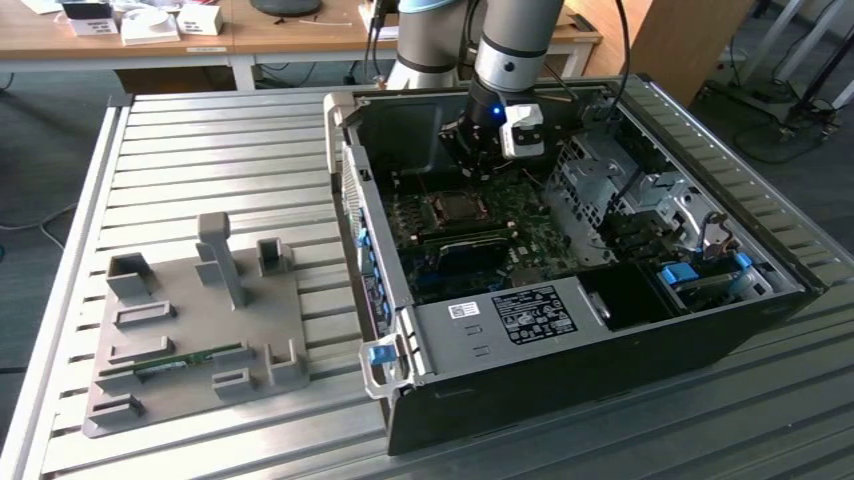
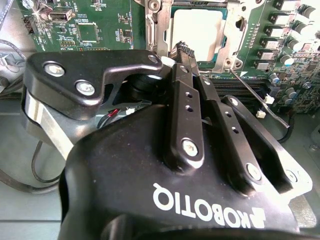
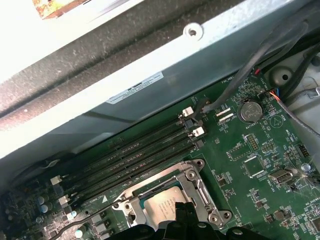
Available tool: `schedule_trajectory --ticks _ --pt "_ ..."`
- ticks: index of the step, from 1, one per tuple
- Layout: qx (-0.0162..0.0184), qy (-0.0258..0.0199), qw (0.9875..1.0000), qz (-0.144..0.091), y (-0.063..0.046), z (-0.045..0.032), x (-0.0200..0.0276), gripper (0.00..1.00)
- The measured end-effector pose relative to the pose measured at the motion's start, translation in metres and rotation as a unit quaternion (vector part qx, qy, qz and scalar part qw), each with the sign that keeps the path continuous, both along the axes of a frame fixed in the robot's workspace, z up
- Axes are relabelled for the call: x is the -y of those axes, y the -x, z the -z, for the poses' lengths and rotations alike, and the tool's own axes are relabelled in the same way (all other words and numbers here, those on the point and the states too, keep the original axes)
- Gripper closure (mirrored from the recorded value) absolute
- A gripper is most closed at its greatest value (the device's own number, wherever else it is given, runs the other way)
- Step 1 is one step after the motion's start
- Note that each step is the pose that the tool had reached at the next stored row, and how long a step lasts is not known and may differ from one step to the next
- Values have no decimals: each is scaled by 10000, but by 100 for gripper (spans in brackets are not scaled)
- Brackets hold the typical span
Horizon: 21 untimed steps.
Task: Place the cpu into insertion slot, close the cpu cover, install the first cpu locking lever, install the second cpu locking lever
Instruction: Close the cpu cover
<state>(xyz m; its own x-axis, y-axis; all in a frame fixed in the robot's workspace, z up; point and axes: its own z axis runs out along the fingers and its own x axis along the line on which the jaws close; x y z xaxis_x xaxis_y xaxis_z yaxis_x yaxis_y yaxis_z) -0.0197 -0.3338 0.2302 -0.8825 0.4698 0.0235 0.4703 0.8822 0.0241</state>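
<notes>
Second wrist view: tool (image 2: 179,50) fingers together, clamping nothing, tip just over the cpu cover (image 2: 159,25), which looks down on the cpu (image 2: 197,31) seated in the insertion slot (image 1: 450,212). I'd judge this the lever stage: the thin wire locking lever (image 2: 260,98) beside the socket looks unhooked and calls for a fine, steady push. The open PC case (image 1: 561,370) lies on a slatted metal table (image 1: 200,150), with wooden desks (image 1: 307,35) behind.

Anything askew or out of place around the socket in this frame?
One thin locking lever juts diagonally away from the cpu cover, apparently unlatched. The cpu lies flat under that cover, which looks closed; nothing looks damaged.
</notes>
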Motion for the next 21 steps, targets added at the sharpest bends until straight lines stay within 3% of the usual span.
schedule_trajectory --ticks 21 --pt "2 0 9999 -169 0 0 0 89"
